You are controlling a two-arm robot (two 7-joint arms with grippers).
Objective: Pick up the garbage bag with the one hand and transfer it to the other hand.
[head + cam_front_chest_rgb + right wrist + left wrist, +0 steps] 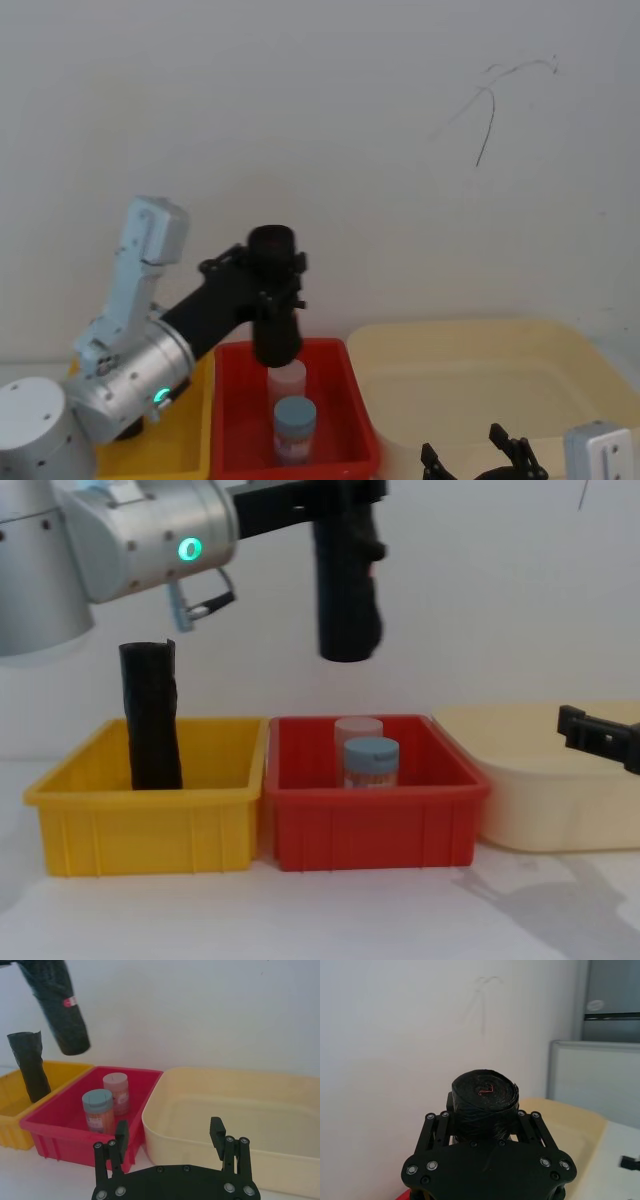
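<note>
One garbage bag (pixel 345 580) hangs above the red bin (pixel 370 842), clamped in the jaws of our left gripper (pixel 262 275); our right gripper (pixel 169 1130) sits low, jaws open.

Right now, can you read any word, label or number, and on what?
No readable text.
Blue-lidded jar and the jar behind it, in the red bin: labels too blurred.
Red mark on the garbage bag in the left claw: no legible letters.
Right claw hangs low, open.
</note>
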